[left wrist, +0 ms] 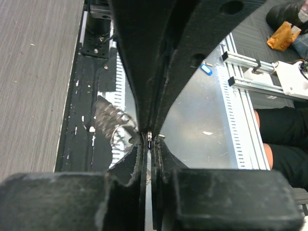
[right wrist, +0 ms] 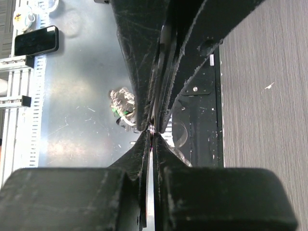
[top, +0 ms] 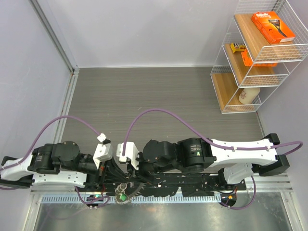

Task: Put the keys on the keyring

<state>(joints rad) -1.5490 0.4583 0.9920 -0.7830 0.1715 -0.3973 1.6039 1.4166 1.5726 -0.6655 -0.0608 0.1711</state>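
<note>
We see both hands at worktop [top: 159,96] near edge by keyring [top: 122,190]; left hand [left wrist: 149,135] pinches silver bit [left wrist: 149,140], right hand [right wrist: 152,131] pressed together.

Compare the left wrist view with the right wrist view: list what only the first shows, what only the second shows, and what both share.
Only the left wrist view: a blue tag and a person's legs. Only the right wrist view: a black phone and the keyring's green tag. Both: the keyring held in the air beside that arm's own black fingers, which are closed to a slit.
</note>
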